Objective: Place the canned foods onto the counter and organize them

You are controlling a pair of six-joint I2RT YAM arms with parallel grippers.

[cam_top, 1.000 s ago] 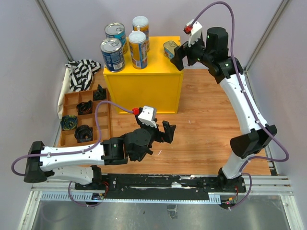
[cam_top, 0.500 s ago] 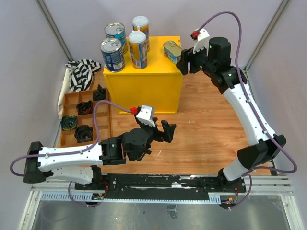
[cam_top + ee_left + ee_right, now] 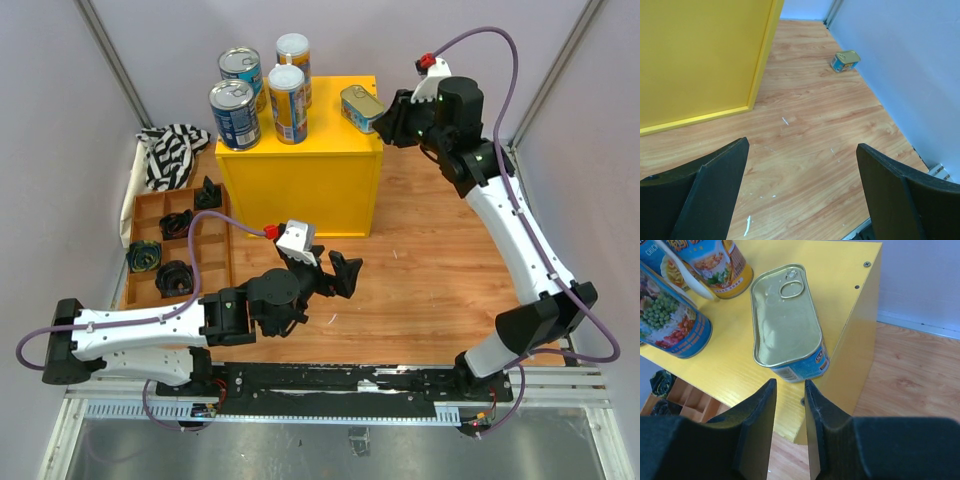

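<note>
The yellow counter [image 3: 300, 175] carries two wide blue cans [image 3: 234, 113] [image 3: 241, 72], two slim white-lidded cans [image 3: 287, 103] [image 3: 293, 57] and a gold tin [image 3: 361, 106] near its right edge. My right gripper [image 3: 388, 125] hovers just right of that tin. In the right wrist view its jaws [image 3: 789, 383] stand nearly together with nothing between them, short of the tin [image 3: 787, 322]. A second gold tin [image 3: 845, 61] lies on the floor by the right wall. My left gripper [image 3: 335, 275] is open and empty well above the floor [image 3: 802, 145].
A brown wooden tray [image 3: 140, 205] with small black objects lies left of the counter. A striped cloth [image 3: 170, 155] sits behind it. Grey walls close in the left and right sides, and the counter's yellow side [image 3: 700, 60] is close on my left gripper's left.
My right gripper has barely moved beside the gold tin on the counter, and its jaws have closed from wide open. The left arm has shifted only slightly.
</note>
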